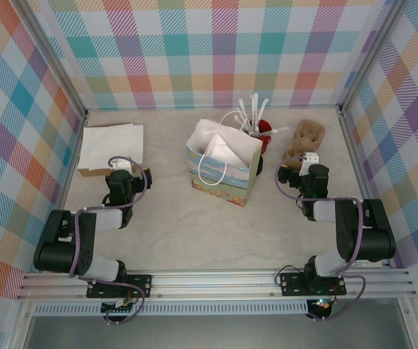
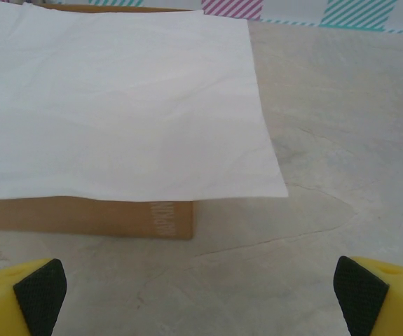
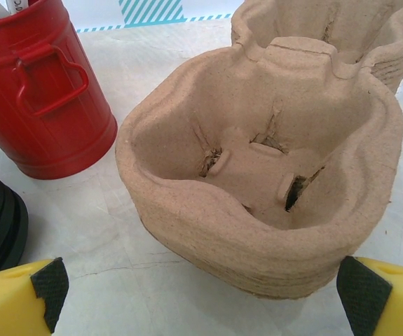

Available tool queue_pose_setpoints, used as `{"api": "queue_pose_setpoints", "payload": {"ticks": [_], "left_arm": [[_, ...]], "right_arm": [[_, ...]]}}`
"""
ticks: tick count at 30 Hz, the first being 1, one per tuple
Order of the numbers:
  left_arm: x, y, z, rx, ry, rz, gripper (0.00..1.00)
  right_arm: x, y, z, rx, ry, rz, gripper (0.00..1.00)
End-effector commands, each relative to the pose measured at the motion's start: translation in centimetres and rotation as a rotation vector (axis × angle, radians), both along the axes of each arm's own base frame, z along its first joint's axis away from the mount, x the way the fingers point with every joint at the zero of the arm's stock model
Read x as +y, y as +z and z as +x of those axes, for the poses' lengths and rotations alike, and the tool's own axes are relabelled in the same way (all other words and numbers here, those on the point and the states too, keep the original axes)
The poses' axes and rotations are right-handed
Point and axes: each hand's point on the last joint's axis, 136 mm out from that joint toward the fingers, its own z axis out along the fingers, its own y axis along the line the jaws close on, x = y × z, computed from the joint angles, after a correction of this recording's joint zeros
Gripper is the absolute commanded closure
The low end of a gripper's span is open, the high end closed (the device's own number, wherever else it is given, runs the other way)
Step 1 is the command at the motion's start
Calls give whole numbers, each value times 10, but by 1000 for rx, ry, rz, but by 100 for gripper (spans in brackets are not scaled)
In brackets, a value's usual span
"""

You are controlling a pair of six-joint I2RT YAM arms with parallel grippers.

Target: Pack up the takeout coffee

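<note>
- The left gripper [image 2: 201, 294] was seen released and empty, low over the bench [image 2: 327, 140], with a white napkin sheet [image 2: 117, 98] on a cardboard box [image 2: 82, 217] just ahead.
- The right gripper [image 3: 206, 288] was likewise spread wide, holding nothing. A pulp cup carrier [image 3: 271, 175] lay directly ahead of it and a red pail [image 3: 40, 105] ahead-left.
- The takeout coffee's place could not be told.
- The gift bag [image 1: 219, 163] stood between the grippers.
- An opening step was judged: the carrier's near rim would need straddling.
</note>
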Motion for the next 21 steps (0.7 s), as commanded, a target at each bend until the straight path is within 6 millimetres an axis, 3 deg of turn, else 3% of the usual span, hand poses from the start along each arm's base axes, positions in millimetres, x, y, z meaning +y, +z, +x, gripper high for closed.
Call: {"api": "queue_pose_setpoints", "payload": {"ticks": [1,5,21], "left_arm": [[-9,-6,7,-54,-69,-11,0],[-20,-8,10,-26,-136,-12,0],[-16,-11,16,9,-129,-34,0]], "right_arm": [[5,5,2,-30,41,-4,0],[6,5,3,-30,44,-4,0],[6,5,3,-28,45,-3,0]]}}
